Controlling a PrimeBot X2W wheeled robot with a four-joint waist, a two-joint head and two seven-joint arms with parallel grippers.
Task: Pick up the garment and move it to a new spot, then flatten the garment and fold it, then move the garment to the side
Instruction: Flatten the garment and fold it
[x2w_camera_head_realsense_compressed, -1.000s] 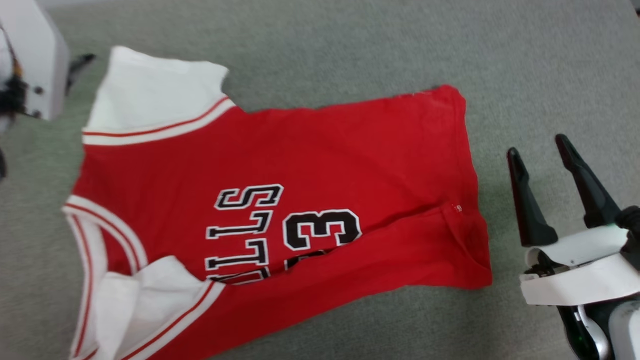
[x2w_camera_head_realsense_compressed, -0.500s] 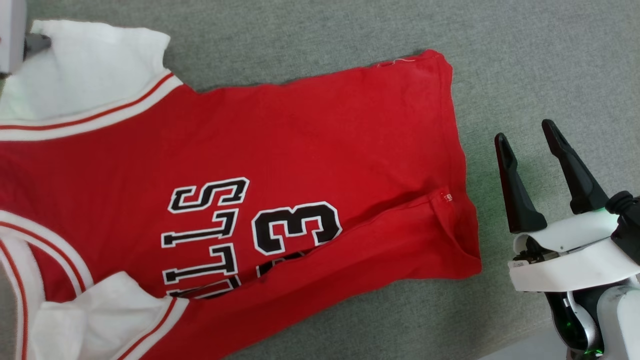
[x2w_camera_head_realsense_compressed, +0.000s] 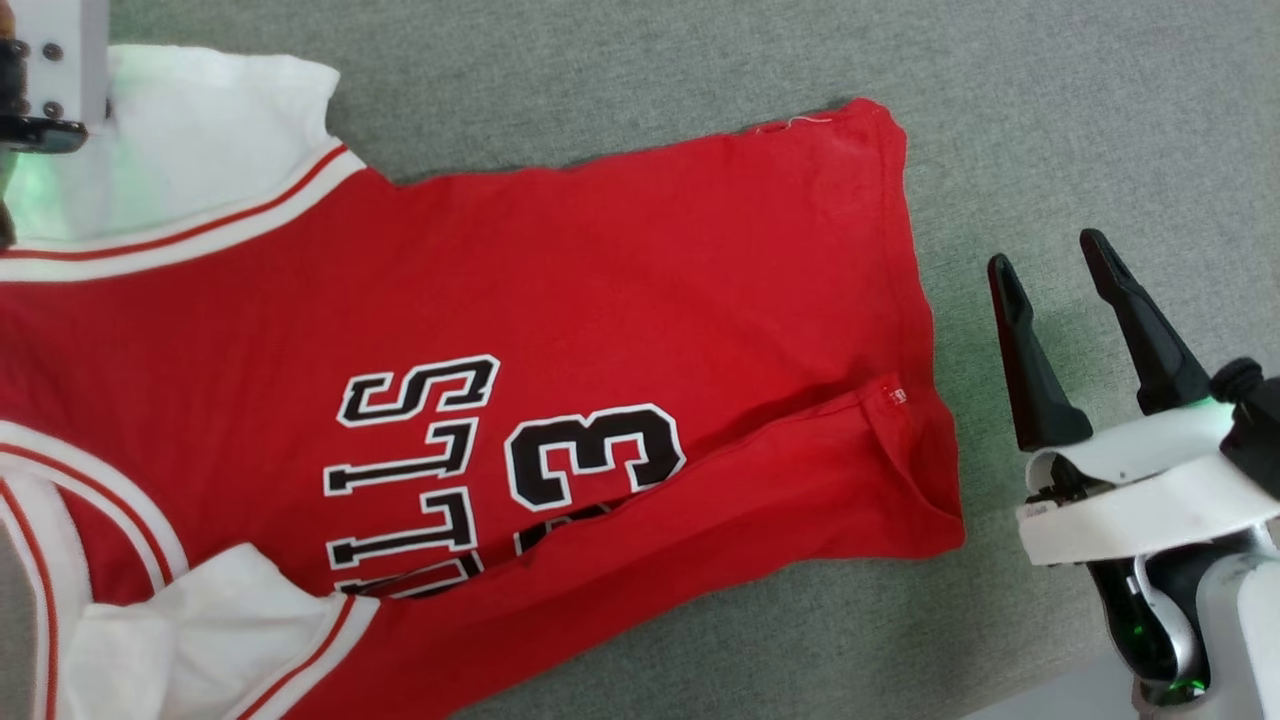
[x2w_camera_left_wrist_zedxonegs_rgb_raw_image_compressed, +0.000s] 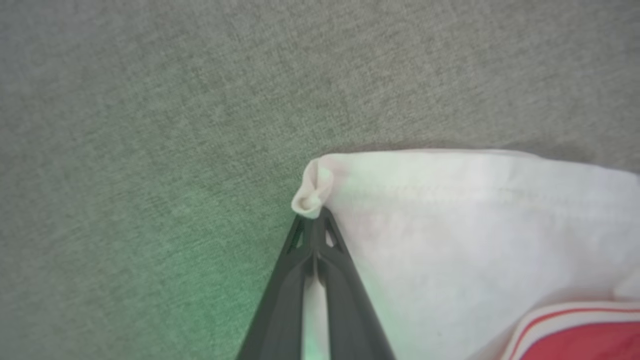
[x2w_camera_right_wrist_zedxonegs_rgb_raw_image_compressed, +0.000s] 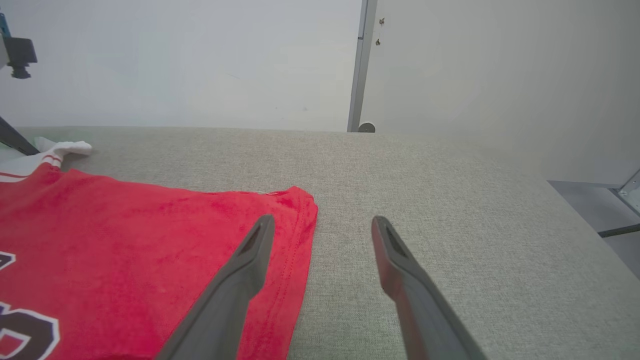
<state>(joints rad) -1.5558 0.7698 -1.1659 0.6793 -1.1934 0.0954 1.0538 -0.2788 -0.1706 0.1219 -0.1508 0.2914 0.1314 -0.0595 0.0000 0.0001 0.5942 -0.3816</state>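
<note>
Head view, grey surface: a grey woven covering (x2w_camera_head_realsense_compressed: 620, 60) is spread under everything, and a pale wall (x2w_camera_right_wrist_zedxonegs_rgb_raw_image_compressed: 175, 60) is seen behind it in the right wrist view.
Garment: the red jersey T-shirt (x2w_camera_head_realsense_compressed: 650, 270) is laid on the grey covering, turned sideways, with the collar toward the robot's left and the hem toward the right. It is cut off by the left and bottom edges of the head view.
Folded part: a long strip of red cloth (x2w_camera_head_realsense_compressed: 800, 500) is folded over along the near side. The black-and-white number is partly hidden by it, so that only a 3 (x2w_camera_head_realsense_compressed: 595, 455) can be read in full.
Lettering: black-and-white letters (x2w_camera_head_realsense_compressed: 420, 390) are printed beside the 3, and the lowest ones are covered by the fold.
Sleeves: the far white sleeve (x2w_camera_head_realsense_compressed: 200, 130) is spread flat at the upper left, while the near white sleeve (x2w_camera_head_realsense_compressed: 210, 630) is crumpled at the lower left.
Right gripper: the right gripper (x2w_camera_head_realsense_compressed: 1046, 250) is held just beside the hem, over the grey covering. Its two dark fingers are spread wide and nothing is found between them.
Left gripper: the left gripper (x2w_camera_left_wrist_zedxonegs_rgb_raw_image_compressed: 315, 222) is clenched on the corner of the far white sleeve, and a small roll of white cloth (x2w_camera_left_wrist_zedxonegs_rgb_raw_image_compressed: 311, 192) is pinched at its tips.
</note>
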